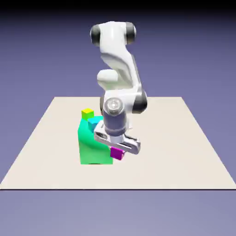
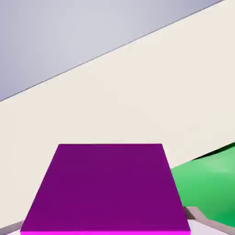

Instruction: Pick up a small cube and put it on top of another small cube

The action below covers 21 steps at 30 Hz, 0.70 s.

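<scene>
Magenta cube gripped in your jaws, just beside the green block

Your small magenta cube (image 1: 117,153) is clamped between the fingers of your two-finger gripper (image 1: 118,148), jaws closed onto its sides. In the exterior view it sits tilted, just below the hand, at about four o'clock from the middle of the big green block (image 1: 96,150); whether the two touch, you can't tell. In the hand view the cube looms large at six o'clock, with the block's curved green side at four o'clock.

At ten o'clock from the cube in the exterior view, you have a small cyan cube (image 1: 94,123) at the block's top, partly covered by the hand. Beyond it, toward eleven o'clock, is a small yellow-green cube (image 1: 87,114); you can't tell what it rests on. Your white arm (image 1: 120,64) rises toward twelve o'clock over the pale tabletop (image 1: 175,147).
</scene>
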### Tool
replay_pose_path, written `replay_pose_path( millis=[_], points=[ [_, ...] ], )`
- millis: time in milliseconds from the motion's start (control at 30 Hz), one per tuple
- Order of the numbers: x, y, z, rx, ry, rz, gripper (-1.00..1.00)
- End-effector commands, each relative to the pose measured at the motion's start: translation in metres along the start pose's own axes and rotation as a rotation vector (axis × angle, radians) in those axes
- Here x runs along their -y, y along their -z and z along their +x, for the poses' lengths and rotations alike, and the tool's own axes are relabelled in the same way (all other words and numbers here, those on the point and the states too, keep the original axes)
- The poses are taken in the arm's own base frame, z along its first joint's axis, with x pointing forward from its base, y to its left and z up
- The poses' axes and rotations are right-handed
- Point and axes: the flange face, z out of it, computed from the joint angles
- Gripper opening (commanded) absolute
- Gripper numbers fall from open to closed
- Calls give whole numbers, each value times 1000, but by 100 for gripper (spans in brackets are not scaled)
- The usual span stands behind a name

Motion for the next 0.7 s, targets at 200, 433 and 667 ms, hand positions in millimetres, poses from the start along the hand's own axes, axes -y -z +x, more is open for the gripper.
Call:
replay_pose_path(
  millis=[200, 433, 667],
  points=[
    [-109, 64, 18, 19, 119, -4, -100],
    [-157, 56, 22, 58, 189, 18, -100],
    [-156, 44, 22, 58, 189, 18, 100]
  ],
)
